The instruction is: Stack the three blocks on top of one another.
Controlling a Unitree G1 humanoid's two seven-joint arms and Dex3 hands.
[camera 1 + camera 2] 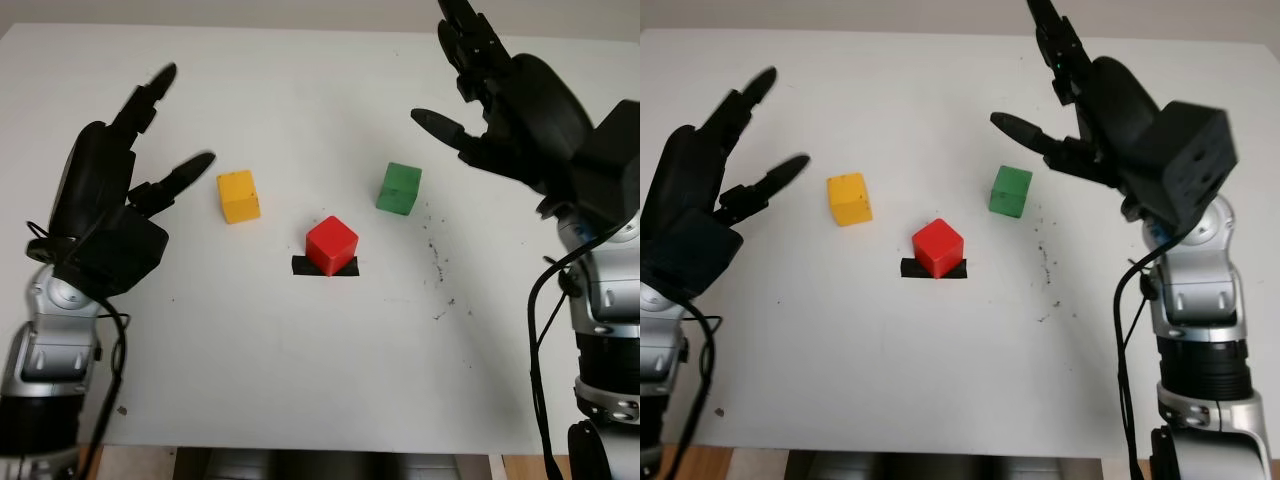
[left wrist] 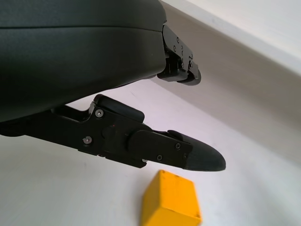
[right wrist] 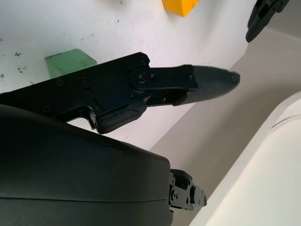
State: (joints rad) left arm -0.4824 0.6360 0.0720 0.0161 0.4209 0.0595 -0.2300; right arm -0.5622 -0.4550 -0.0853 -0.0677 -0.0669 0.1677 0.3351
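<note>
Head camera, left eye: the white counter [image 1: 300, 370] carries three separate blocks, none stacked. The red block [image 1: 331, 244] sits near the centre on a strip of black tape [image 1: 325, 267]. The yellow block [image 1: 238, 195] lies to its left and slightly farther back; the green block [image 1: 400, 188] lies to its right and farther back. All three stand apart from one another. The left hand [image 1: 135, 150] is raised at the left side, open and holding nothing, near the yellow block but not touching it. The right hand [image 1: 480, 100] is raised at the right rear, open and empty, beyond the green block (no contact). Small dark specks [image 1: 437, 265] mark the counter to the right of the red block.

Head camera, right eye: same arrangement, seen from a little to one side.

Left wrist camera: a black finger [image 2: 164, 148] of the left hand extends above the counter, with the yellow block below it, untouched.

Right wrist camera: a finger [image 3: 188, 84] of the right hand reaches across; the green block shows partly behind it, with the yellow block farther off.
</note>
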